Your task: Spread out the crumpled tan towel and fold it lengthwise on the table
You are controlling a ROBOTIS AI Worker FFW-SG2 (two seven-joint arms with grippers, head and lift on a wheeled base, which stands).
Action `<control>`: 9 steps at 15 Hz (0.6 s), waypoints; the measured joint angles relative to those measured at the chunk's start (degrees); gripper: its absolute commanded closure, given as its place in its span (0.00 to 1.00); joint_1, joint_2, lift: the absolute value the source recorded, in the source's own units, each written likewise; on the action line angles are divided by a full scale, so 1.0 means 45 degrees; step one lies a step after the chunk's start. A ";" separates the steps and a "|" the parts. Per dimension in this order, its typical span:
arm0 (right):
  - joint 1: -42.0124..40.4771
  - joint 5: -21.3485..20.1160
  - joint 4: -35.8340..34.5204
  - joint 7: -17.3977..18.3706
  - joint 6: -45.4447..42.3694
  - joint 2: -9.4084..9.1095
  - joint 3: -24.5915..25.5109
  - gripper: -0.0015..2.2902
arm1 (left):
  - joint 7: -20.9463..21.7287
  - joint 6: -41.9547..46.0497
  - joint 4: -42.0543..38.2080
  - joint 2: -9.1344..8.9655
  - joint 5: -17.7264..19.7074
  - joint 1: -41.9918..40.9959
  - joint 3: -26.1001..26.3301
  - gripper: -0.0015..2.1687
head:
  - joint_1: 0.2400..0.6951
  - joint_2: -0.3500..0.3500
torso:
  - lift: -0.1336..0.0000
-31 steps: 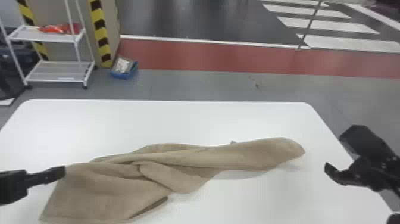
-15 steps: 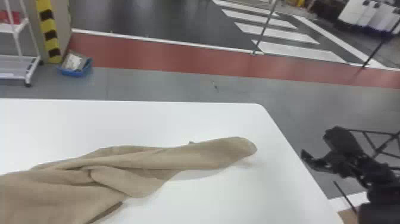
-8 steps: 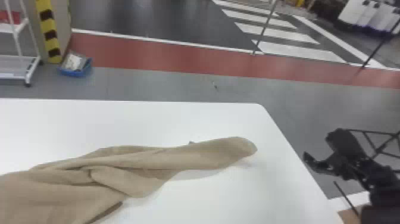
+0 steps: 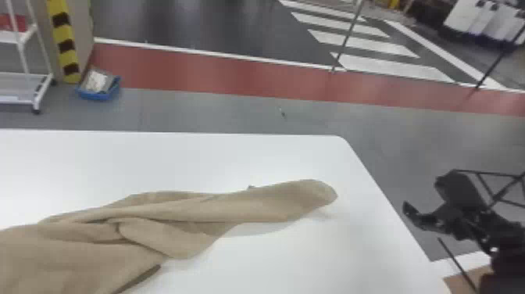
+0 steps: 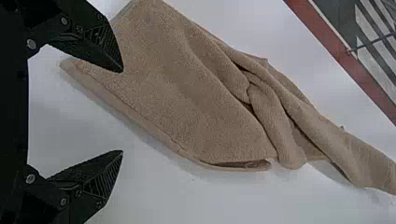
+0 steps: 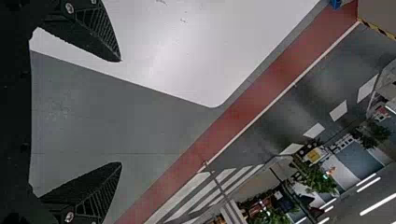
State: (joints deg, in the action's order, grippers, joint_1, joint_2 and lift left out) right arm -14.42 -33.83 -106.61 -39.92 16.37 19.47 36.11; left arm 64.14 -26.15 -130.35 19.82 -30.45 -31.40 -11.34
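1. towel: a crumpled tan cloth towel (image 4: 234,209) lies on a white, smooth-topped table with a rounded corner (image 4: 117,160). its broader, flatter part is toward the left; folds bunch in the middle; a narrow, rounded end points toward the table's right edge.
2. left gripper (image 5: 122,111), black, two flat fingers: jaws open, spread well apart. one finger overlaps the towel's broad part in the left wrist view; contact cannot be confirmed from this angle.
3. right gripper (image 4: 424,194), black, two flat fingers: located beyond the table's right edge, apart from the towel. in the right wrist view, its jaws stand wide open.
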 measured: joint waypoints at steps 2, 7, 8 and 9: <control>-0.0020 0.0012 0.0000 0.0019 0.0014 -0.0023 0.0049 0.04 | 0.0061 0.0047 -0.0033 -0.0013 -0.0009 0.0005 0.0196 0.15 | 1.00 0.00 | 0.07; -0.0076 0.0015 -0.0023 0.0104 0.0067 -0.0030 0.0128 0.04 | 0.0163 -0.0010 -0.0695 -0.0367 0.0131 -0.0065 0.1147 0.15 | 1.00 0.00 | 0.07; -0.0079 0.0012 -0.0063 0.0104 0.0087 -0.0041 0.0131 0.04 | 0.0171 -0.0030 -0.0790 -0.0502 0.0143 -0.0040 0.1410 0.15 | 1.00 0.00 | 0.07; -0.0085 0.0010 -0.0098 0.0104 0.0108 -0.0060 0.0134 0.04 | 0.0171 -0.0053 -0.0824 -0.0636 0.0144 0.0039 0.1697 0.15 | 1.00 0.00 | 0.07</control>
State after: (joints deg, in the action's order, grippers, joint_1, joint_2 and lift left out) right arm -14.81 -33.79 -107.05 -39.45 16.86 19.20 36.71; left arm 64.91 -26.39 -134.06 16.96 -29.80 -31.23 -3.71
